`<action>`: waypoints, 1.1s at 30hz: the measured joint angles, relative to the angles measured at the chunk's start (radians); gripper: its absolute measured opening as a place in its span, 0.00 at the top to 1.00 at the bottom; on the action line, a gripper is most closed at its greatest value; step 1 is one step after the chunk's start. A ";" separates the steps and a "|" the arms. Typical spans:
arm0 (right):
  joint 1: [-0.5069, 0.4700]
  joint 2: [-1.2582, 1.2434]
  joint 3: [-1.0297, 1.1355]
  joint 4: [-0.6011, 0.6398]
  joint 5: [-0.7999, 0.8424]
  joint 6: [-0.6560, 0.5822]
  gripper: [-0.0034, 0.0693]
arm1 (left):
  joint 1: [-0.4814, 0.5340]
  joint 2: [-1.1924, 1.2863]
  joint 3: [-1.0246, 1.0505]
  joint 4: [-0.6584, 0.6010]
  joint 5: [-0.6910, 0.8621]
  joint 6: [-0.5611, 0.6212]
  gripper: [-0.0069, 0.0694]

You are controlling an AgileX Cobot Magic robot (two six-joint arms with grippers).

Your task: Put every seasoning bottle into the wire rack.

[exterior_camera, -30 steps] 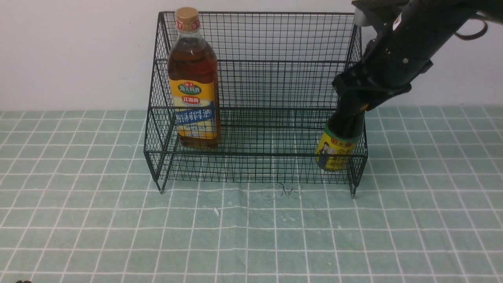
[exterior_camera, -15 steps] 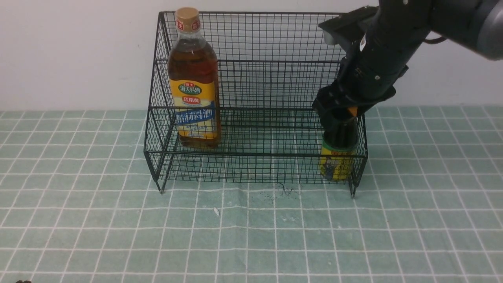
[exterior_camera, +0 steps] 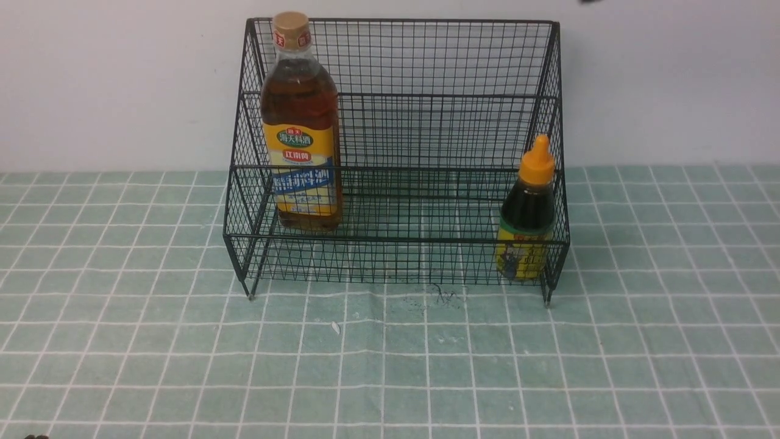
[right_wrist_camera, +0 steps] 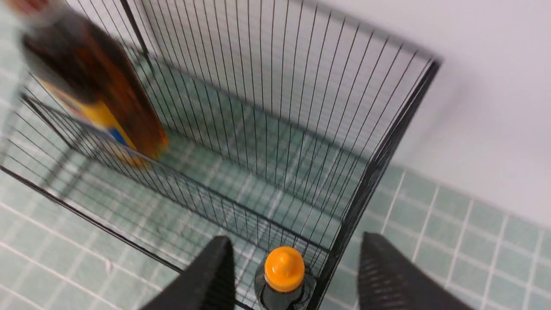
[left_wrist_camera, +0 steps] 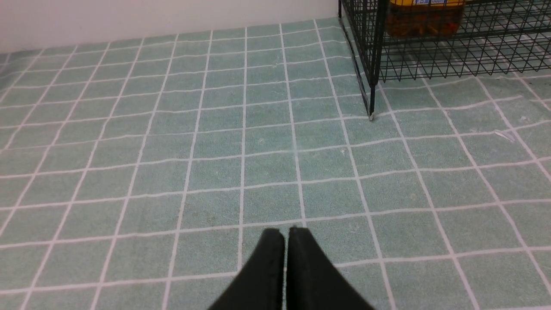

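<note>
The black wire rack (exterior_camera: 396,97) stands at the back of the table. The tall amber bottle (exterior_camera: 300,131) with tan cap stands upright in its upper tier at the left, blurred in the right wrist view (right_wrist_camera: 99,99). The small dark bottle (exterior_camera: 528,213) with orange nozzle cap (right_wrist_camera: 284,268) stands upright in the lower tier's right corner. My right gripper (right_wrist_camera: 292,252) is open and empty, well above the small bottle, out of the front view. My left gripper (left_wrist_camera: 286,234) is shut and empty over the tiled cloth, left of the rack's front leg (left_wrist_camera: 372,103).
A green tiled cloth (exterior_camera: 390,366) covers the table. A white wall (exterior_camera: 109,79) stands right behind the rack. A small white scrap (exterior_camera: 335,327) and dark scribbles (exterior_camera: 442,296) lie in front of the rack.
My right gripper set the small dark bottle upright in the rack's right corner, let go of it and rose out of the front view. The tall bottle has not moved.
</note>
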 joint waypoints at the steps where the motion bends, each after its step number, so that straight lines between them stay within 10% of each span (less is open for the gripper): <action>1: 0.000 -0.069 0.011 0.000 0.001 0.002 0.60 | 0.000 0.000 0.000 0.000 0.000 0.000 0.92; 11: 0.000 -0.564 0.377 -0.002 0.012 0.070 0.93 | 0.000 0.000 0.000 0.000 0.000 0.000 0.92; 33: 0.000 -1.203 1.351 0.072 -0.684 0.103 0.96 | 0.000 0.000 0.000 0.000 0.000 0.000 0.92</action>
